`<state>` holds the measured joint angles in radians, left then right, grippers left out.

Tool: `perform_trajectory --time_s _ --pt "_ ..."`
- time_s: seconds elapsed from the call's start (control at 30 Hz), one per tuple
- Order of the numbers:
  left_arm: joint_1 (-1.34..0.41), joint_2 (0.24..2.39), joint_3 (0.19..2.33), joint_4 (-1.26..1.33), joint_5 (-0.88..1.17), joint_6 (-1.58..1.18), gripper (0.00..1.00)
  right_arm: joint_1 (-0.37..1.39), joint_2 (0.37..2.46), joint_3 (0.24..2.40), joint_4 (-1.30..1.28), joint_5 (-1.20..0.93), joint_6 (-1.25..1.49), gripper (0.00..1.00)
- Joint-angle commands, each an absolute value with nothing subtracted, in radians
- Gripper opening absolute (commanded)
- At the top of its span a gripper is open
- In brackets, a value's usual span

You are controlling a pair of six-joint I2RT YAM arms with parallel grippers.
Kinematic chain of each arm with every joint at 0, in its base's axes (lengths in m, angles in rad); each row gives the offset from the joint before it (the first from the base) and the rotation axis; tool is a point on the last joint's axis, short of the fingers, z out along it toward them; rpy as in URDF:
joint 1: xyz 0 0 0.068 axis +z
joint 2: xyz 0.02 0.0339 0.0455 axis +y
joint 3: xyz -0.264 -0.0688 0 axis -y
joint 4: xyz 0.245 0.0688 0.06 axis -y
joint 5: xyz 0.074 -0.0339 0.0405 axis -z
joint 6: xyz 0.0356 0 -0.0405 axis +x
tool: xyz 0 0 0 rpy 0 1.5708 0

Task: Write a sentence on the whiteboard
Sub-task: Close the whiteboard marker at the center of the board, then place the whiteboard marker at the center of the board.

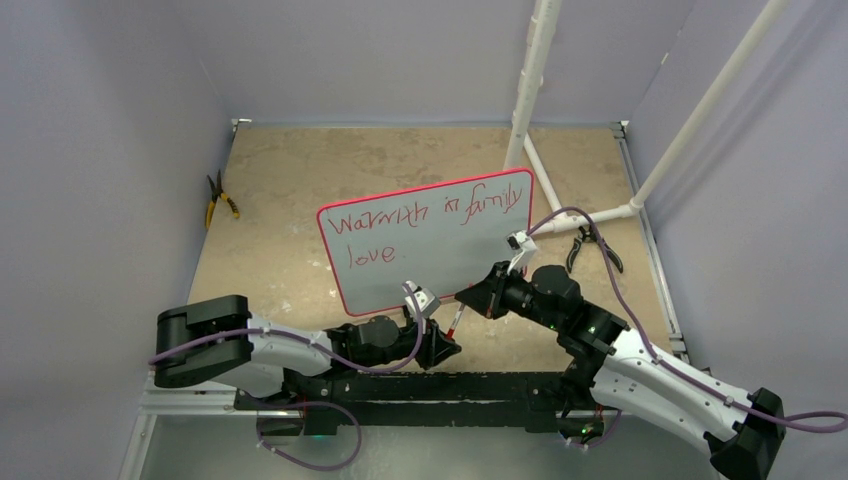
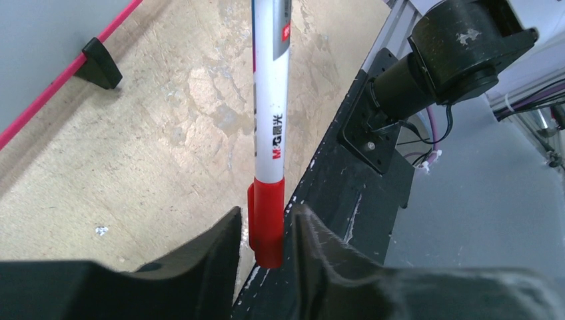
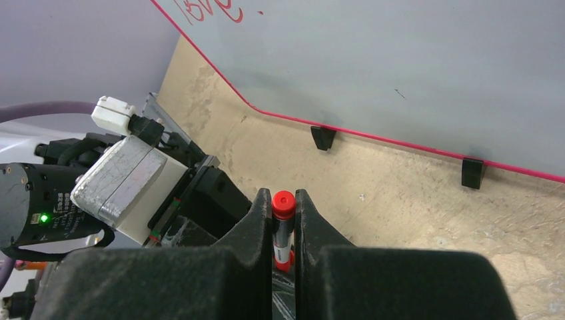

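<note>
The whiteboard [image 1: 450, 265] stands tilted at mid table, red-rimmed, with the sentence [image 1: 430, 215] in red: "Warmth in family love." My right gripper [image 1: 468, 297] is shut on the marker [image 1: 455, 322] near its red rear end, just before the board's lower edge. In the right wrist view the marker [image 3: 284, 205] sits tight between the fingers [image 3: 256, 220], with the board [image 3: 400, 67] above. My left gripper [image 1: 443, 350] is at the marker's lower end. In the left wrist view the red cap [image 2: 268, 220] stands between the left gripper's [image 2: 266, 213] fingers, with narrow gaps on both sides.
Yellow-handled pliers [image 1: 220, 200] lie at the far left edge. Black pliers [image 1: 592, 248] lie right of the board. A white pipe frame [image 1: 530, 90] rises at the back right. The black base bar [image 1: 430, 385] runs under the grippers. A board foot [image 2: 100, 57] shows nearby.
</note>
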<state>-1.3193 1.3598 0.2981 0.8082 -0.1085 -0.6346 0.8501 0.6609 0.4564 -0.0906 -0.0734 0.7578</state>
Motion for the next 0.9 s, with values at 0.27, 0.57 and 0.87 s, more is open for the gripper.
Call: perform_trajectory --time_s 0.27,0.57,0.87 --pt "-1.304 1.355 0.333 0.946 -0.121 -0.549 0.00 0.859 0.730 0.473 -0.093 -0.192 0.688 0.00" --pt "-1.215 1.255 0.346 0.920 -0.083 -0.496 0.00 0.968 0.801 0.454 -0.108 -0.126 0.724 0.00" --pt "-1.203 1.152 0.304 0.628 -0.054 -0.573 0.51 0.974 0.747 0.490 -0.336 0.273 0.976 0.00"
